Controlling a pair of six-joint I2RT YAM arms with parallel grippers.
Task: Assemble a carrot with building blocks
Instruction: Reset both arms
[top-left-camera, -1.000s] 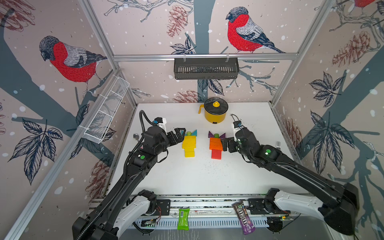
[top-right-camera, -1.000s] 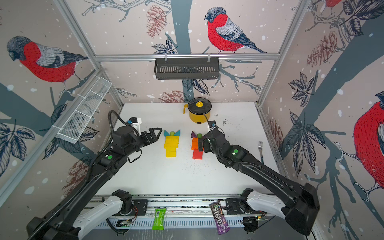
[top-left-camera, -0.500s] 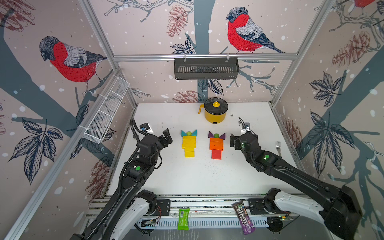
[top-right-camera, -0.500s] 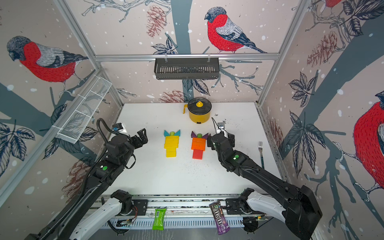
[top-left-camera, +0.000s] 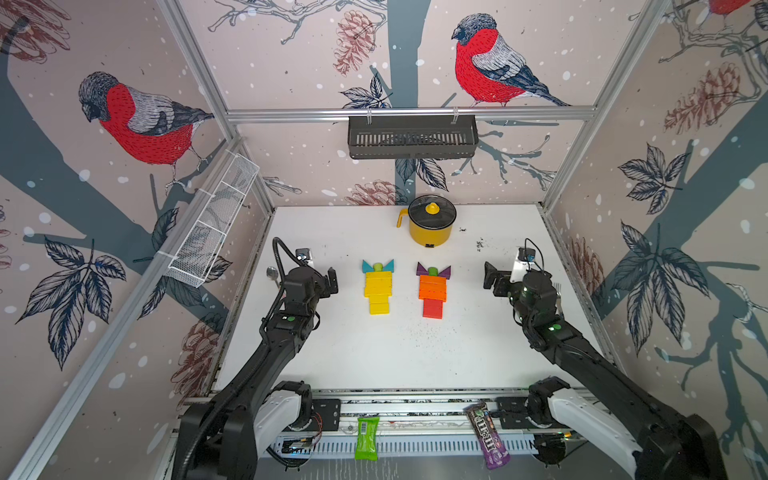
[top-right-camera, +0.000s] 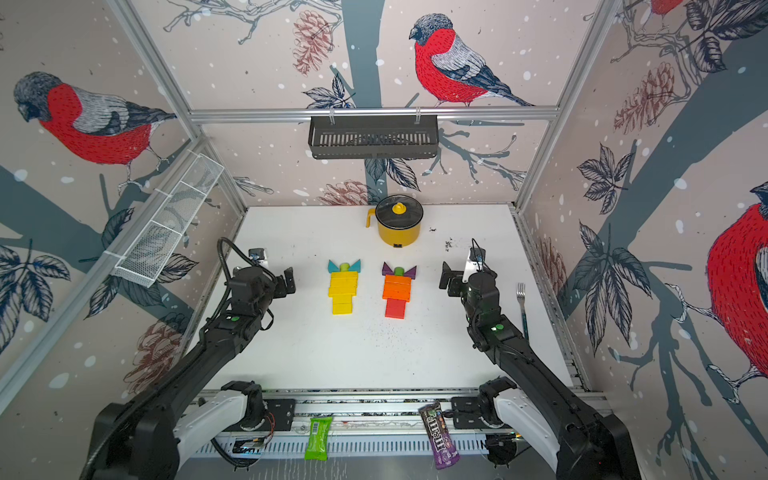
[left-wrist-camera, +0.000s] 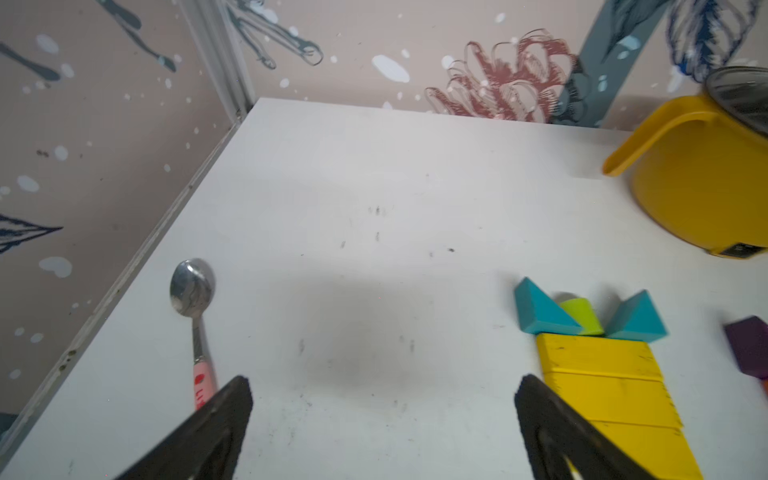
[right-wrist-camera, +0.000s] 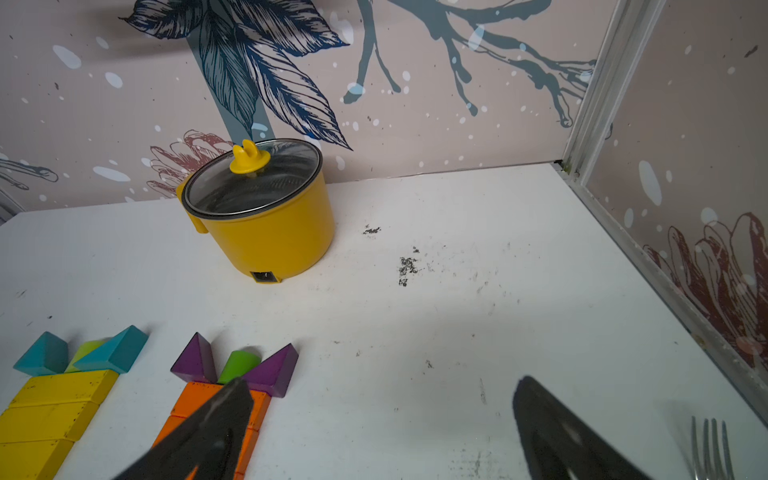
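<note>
The building blocks lie flat on the white table (top-left-camera: 332, 357) as two carrot shapes side by side. The left shape has stacked yellow rectangles (top-left-camera: 377, 286) (left-wrist-camera: 602, 374) topped by teal triangles (top-left-camera: 368, 267) and a green piece (top-left-camera: 377, 266). The right shape has orange rectangles (top-left-camera: 432, 286) (right-wrist-camera: 195, 395) above a red one (top-left-camera: 432, 309), topped by purple triangles (right-wrist-camera: 274, 370) and a green piece (right-wrist-camera: 239, 363). My left gripper (top-left-camera: 328, 282) (left-wrist-camera: 382, 415) is open and empty, left of the yellow shape. My right gripper (top-left-camera: 492, 276) (right-wrist-camera: 382, 415) is open and empty, right of the orange shape.
A yellow lidded pot (top-left-camera: 431, 224) stands behind the blocks. A spoon (left-wrist-camera: 192, 286) lies by the left wall and a fork (top-right-camera: 521, 303) by the right wall. A black rack (top-left-camera: 411, 137) and a white wire basket (top-left-camera: 212, 228) hang on the walls.
Both arms have pulled back from the block shapes, the left one to the left and the right one to the right. The blocks have not moved.
</note>
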